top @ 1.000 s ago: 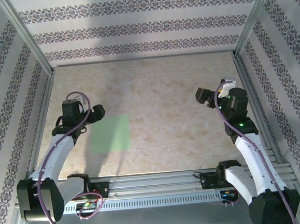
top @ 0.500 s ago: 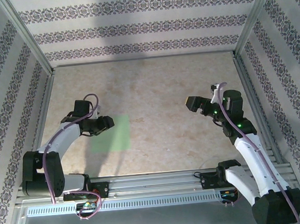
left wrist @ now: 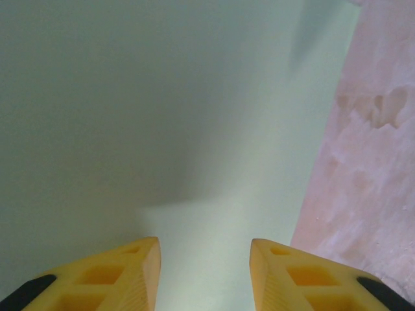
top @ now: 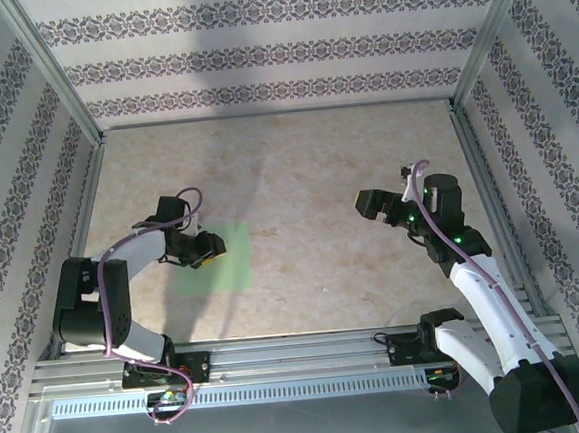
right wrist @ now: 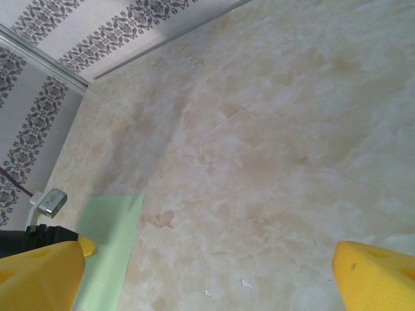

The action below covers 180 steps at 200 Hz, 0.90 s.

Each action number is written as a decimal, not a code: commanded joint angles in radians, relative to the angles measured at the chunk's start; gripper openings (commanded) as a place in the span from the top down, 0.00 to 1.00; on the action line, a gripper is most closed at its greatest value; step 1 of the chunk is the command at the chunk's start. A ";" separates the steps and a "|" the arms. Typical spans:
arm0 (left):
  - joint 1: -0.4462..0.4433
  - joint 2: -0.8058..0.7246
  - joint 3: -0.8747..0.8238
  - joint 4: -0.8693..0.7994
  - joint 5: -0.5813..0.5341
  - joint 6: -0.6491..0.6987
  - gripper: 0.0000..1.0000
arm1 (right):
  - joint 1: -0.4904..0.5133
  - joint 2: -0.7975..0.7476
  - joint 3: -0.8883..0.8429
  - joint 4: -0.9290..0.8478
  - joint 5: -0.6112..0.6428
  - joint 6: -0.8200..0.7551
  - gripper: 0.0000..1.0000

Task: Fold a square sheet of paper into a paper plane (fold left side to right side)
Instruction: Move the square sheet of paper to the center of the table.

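Jaws on the left gripper stand part-way apart, low over the middle of the square sheet of paper, with nothing caught between them. The right gripper hangs well apart from it over bare counter, jaws spread wide and empty. The sheet lies flat and looks uncreased, so the left-to-right fold and every later fold seem not yet done.

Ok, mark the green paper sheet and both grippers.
square sheet of paper (top: 232,273), top external view, bare lower right part.
left gripper (left wrist: 204,243), left wrist view, midway between its yellow fingers.
right gripper (right wrist: 214,249), right wrist view, midway between its yellow fingers.
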 commanded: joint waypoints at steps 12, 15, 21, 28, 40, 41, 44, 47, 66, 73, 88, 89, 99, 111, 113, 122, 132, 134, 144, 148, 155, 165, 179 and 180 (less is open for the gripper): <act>-0.048 0.041 -0.002 0.055 0.016 -0.050 0.62 | 0.010 -0.003 0.011 -0.005 0.051 -0.020 0.02; -0.053 0.043 -0.003 0.060 0.014 -0.054 0.62 | 0.010 -0.003 0.011 -0.004 0.051 -0.020 0.02; -0.065 0.049 -0.001 0.067 0.011 -0.065 0.62 | 0.010 -0.003 0.011 -0.005 0.055 -0.019 0.02; -0.079 0.055 0.001 0.077 0.007 -0.077 0.62 | 0.010 -0.004 0.011 -0.006 0.060 -0.018 0.02; -0.104 0.070 0.006 0.094 -0.007 -0.104 0.62 | 0.010 -0.006 0.011 -0.006 0.064 -0.018 0.02; -0.106 0.071 0.006 0.096 -0.008 -0.107 0.62 | 0.010 -0.006 0.011 -0.006 0.065 -0.017 0.02; -0.113 0.076 0.009 0.100 -0.012 -0.115 0.63 | 0.010 -0.007 0.011 -0.007 0.066 -0.018 0.02; -0.121 0.080 0.012 0.107 -0.014 -0.123 0.63 | 0.010 -0.006 0.011 -0.009 0.068 -0.018 0.02; -0.168 0.116 0.035 0.137 -0.024 -0.173 0.63 | 0.012 -0.006 0.013 -0.017 0.078 -0.020 0.02; -0.188 0.128 0.047 0.147 -0.035 -0.190 0.63 | 0.011 -0.006 0.013 -0.020 0.082 -0.020 0.02; -0.229 0.153 0.066 0.181 -0.055 -0.234 0.65 | 0.012 -0.008 0.010 -0.024 0.094 -0.012 0.02; -0.232 0.154 0.067 0.184 -0.056 -0.237 0.65 | 0.013 -0.009 0.009 -0.024 0.095 -0.011 0.02; -0.259 0.171 0.076 0.220 -0.056 -0.270 0.65 | 0.013 -0.009 0.008 -0.029 0.105 -0.005 0.02; -0.284 0.190 0.086 0.259 -0.058 -0.307 0.66 | 0.013 -0.009 0.006 -0.031 0.111 -0.002 0.02; -0.287 0.193 0.088 0.265 -0.060 -0.312 0.66 | 0.013 -0.009 0.006 -0.031 0.111 -0.001 0.02; -0.303 0.206 0.096 0.282 -0.069 -0.332 0.67 | 0.014 -0.009 0.006 -0.036 0.114 -0.002 0.02; -0.319 0.223 0.111 0.301 -0.075 -0.348 0.67 | 0.014 -0.009 0.008 -0.043 0.119 -0.003 0.02; -0.321 0.226 0.114 0.301 -0.075 -0.350 0.67 | 0.015 -0.009 0.009 -0.046 0.120 -0.003 0.02; -0.336 0.244 0.134 0.304 -0.083 -0.359 0.67 | 0.014 -0.009 0.012 -0.056 0.129 -0.004 0.02; -0.341 0.252 0.142 0.305 -0.086 -0.362 0.67 | 0.014 -0.009 0.013 -0.060 0.130 -0.005 0.02; -0.350 0.264 0.154 0.307 -0.089 -0.366 0.67 | 0.014 -0.010 0.015 -0.066 0.133 -0.005 0.02; -0.362 0.283 0.172 0.311 -0.093 -0.373 0.67 | 0.014 -0.011 0.016 -0.073 0.139 -0.007 0.02; -0.379 0.310 0.194 0.325 -0.098 -0.390 0.67 | 0.014 -0.011 0.016 -0.082 0.147 -0.009 0.02; -0.380 0.311 0.195 0.326 -0.098 -0.392 0.67 | 0.014 -0.011 0.016 -0.082 0.147 -0.009 0.02</act>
